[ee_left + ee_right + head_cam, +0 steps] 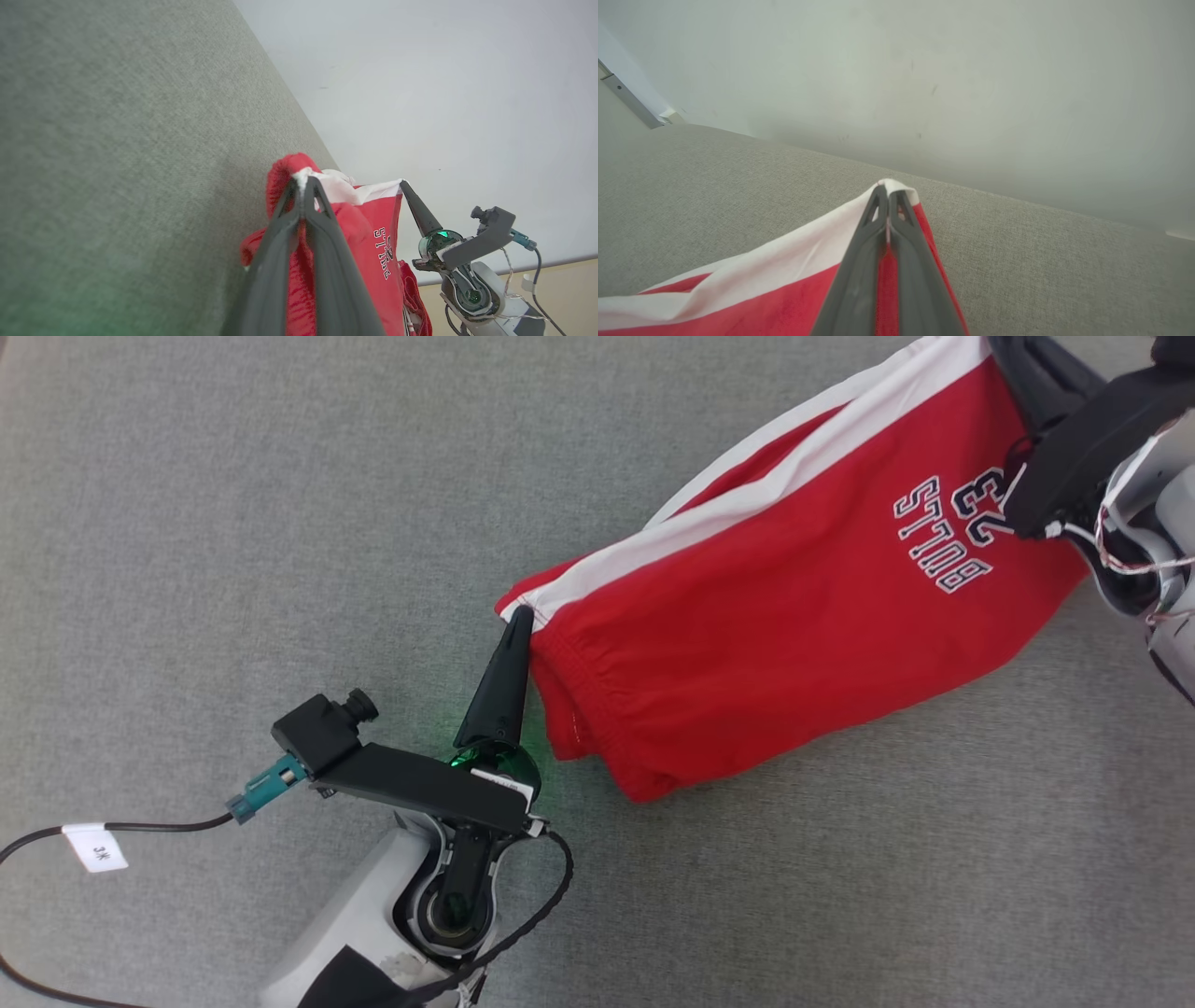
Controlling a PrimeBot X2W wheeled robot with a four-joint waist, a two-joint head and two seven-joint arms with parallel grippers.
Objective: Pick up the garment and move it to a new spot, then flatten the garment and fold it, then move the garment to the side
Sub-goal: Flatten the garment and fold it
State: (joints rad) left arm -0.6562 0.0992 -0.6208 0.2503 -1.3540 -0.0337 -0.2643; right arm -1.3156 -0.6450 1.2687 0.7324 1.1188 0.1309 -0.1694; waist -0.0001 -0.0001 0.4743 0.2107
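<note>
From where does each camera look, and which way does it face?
Head view: on the head, facing down at the grey surface; left gripper and right gripper hold the red shorts between them.
Left wrist view: along its own fingers toward the wall; right gripper shows.
Right wrist view: along its own fingers toward the wall.
All share the red shorts.

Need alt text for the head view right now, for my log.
Red shorts with a white side stripe are stretched between the left tool, pinching one corner, and the right tool at the top right, over a grey fabric surface.
</note>
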